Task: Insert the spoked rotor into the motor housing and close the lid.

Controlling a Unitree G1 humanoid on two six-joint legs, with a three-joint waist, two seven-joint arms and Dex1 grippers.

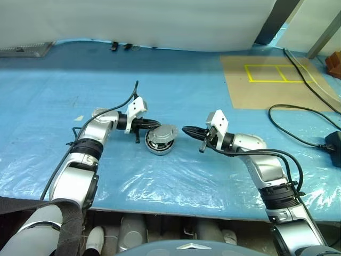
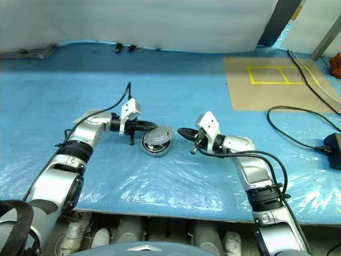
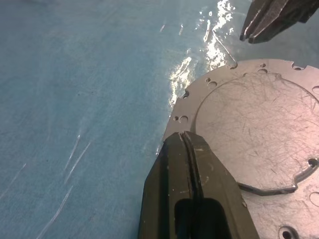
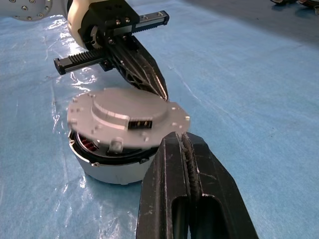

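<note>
Centrally on a blue plastic-covered table (image 1: 176,176), well back from its near edge, sits the motor housing (image 4: 107,167), copper windings showing under a flat silver lid (image 4: 124,119) lying tilted across its top. Beside its left, the left gripper (image 4: 160,89) has its jaws shut and empty, tips at the lid's rim. Just right, the right gripper (image 1: 187,129) is likewise fully closed, holding nothing.
</note>
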